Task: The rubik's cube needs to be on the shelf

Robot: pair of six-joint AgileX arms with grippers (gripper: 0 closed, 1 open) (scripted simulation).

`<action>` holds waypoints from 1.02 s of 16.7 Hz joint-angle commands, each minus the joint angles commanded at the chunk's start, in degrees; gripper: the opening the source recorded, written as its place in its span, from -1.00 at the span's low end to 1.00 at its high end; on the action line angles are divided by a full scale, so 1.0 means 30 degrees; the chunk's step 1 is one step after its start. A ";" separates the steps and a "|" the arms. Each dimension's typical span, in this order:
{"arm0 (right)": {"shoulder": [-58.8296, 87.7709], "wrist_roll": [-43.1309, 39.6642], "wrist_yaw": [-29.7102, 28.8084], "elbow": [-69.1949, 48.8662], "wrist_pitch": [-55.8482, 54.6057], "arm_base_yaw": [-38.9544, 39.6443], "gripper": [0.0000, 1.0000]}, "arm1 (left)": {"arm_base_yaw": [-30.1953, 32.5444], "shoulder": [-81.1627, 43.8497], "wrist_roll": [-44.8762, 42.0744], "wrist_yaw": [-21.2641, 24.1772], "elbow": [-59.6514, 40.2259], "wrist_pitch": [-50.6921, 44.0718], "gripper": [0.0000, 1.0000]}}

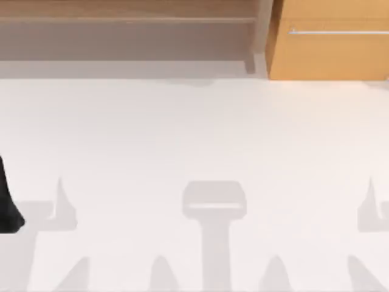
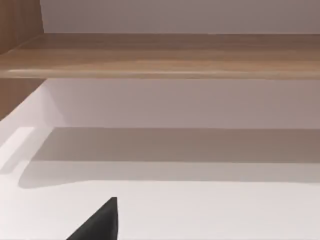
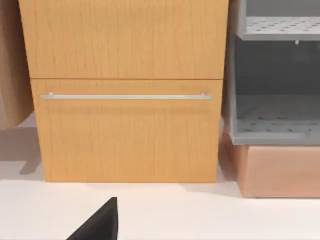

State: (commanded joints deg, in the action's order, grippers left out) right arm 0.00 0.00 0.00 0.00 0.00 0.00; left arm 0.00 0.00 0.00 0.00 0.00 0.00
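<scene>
Left gripper (image 1: pixel 9 210) at table (image 1: pixel 194 152) left edge, open/closed unclear; shelf (image 1: pixel 127 21) along far edge.

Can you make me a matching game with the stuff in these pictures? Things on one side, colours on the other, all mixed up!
Things:
1. shelf
2. drawer cabinet
3. bar handle
4. table

Colours:
A. white
B. orange-tan
C. brown wood
D. silvery metal

Right pairs: 1-C, 2-B, 3-D, 4-A.
</scene>
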 joint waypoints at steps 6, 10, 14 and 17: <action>0.1741 -0.1378 -0.0124 -0.0812 -0.1012 0.0228 1.00 | 0.0000 0.0000 0.0000 0.0000 0.0000 0.0000 1.00; 0.6187 -0.4687 -0.0436 -0.2743 -0.3453 0.0741 1.00 | 0.0000 0.0000 0.0000 0.0000 0.0000 0.0000 1.00; 1.2717 -0.9368 -0.0964 -0.5538 -0.7103 0.1390 1.00 | 0.0000 0.0000 0.0000 0.0000 0.0000 0.0000 1.00; 1.8462 -1.3359 -0.1478 -0.7986 -1.0375 0.1895 1.00 | 0.0000 0.0000 0.0000 0.0000 0.0000 0.0000 1.00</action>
State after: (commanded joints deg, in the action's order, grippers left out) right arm 55.39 -40.08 -4.44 -23.96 -31.13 5.68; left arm 0.00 0.00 0.00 0.00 0.00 0.00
